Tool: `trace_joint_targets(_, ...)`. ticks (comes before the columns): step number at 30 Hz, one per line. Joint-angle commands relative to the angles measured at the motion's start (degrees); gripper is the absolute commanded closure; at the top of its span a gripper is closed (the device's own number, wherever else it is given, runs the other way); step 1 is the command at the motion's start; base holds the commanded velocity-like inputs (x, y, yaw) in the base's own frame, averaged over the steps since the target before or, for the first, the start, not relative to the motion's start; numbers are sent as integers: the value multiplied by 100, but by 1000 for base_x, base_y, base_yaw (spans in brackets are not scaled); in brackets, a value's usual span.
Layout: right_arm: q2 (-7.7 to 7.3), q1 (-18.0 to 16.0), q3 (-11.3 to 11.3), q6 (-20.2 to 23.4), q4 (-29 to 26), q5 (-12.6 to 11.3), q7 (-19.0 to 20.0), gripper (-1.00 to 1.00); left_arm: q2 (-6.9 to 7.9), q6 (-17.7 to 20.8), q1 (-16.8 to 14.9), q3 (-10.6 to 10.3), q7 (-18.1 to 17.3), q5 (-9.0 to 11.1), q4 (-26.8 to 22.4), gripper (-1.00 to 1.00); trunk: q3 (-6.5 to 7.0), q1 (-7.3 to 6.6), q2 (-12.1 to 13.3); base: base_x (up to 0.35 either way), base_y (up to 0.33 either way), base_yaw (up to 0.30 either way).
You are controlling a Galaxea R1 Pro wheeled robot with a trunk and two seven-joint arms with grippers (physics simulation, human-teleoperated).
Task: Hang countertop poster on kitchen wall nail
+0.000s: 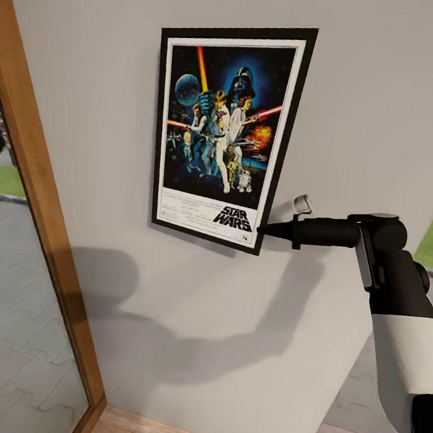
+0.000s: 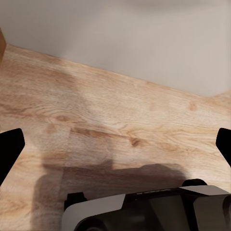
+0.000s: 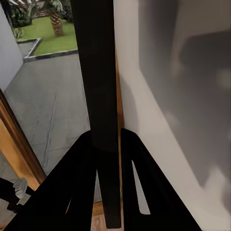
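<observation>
We hold black-framed Star Wars poster against plain light-grey wall; right gripper clamped on its lower corner. Left gripper spread wide, empty. Still to do: release, once poster hangs.

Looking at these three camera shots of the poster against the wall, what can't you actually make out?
- Wall nail: in the head view the poster covers the wall behind it, so whether it hangs on a nail is hidden.
- Poster art: the right wrist view sees the poster edge-on between the right gripper jaws.
- Small credits left of the title: too small to read.
- Left gripper: fingertips cut off at both edges; floor beyond.
</observation>
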Motion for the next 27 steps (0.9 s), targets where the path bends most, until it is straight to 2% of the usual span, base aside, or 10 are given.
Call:
trace_joint_targets(1,-3,-3,5,75,-1,5,29,100,-3,41,1,15,-33,-25,-12,-100,-1,2,-4,0,60,0)
trace_joint_targets(27,-3,-3,11,62,-1,5,29,100,0,41,1,15,-33,-25,-3,-100,-1,2,-4,0,44,0)
